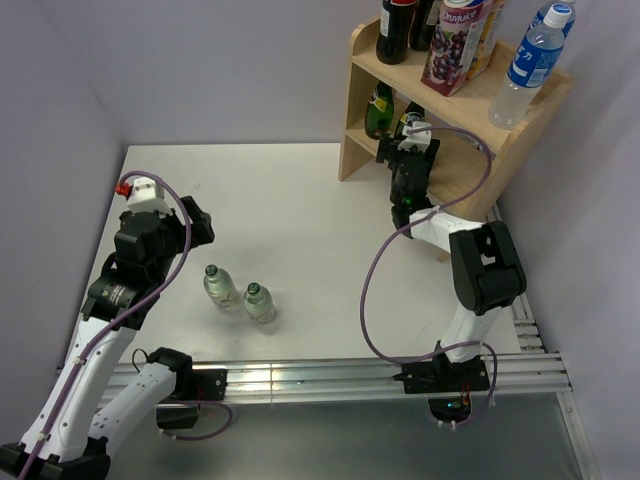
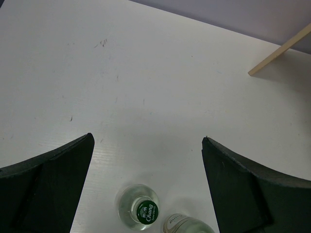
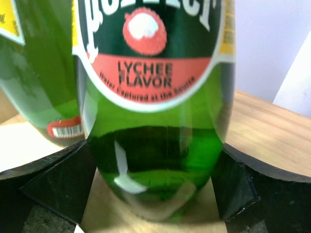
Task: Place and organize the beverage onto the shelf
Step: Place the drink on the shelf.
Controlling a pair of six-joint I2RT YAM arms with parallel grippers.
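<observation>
The wooden shelf (image 1: 520, 135) stands at the back right. Its top tier holds dark cola bottles (image 1: 397, 30), juice cartons (image 1: 455, 45) and a clear water bottle (image 1: 528, 65). On the lower tier stand two green glass bottles (image 1: 379, 108). My right gripper (image 1: 414, 150) is open around the lychee-labelled green bottle (image 3: 155, 145), which rests on the shelf board (image 3: 262, 131), a finger (image 3: 58, 179) close on each side. Two small clear bottles (image 1: 218, 285) (image 1: 259, 302) stand on the white table. My left gripper (image 2: 147, 138) hangs wide open above the table near them.
The second green bottle (image 3: 34, 73) stands just left of the one between my right fingers. Grey walls close in the table on the left, back and right. A metal rail (image 1: 330, 375) runs along the near edge.
</observation>
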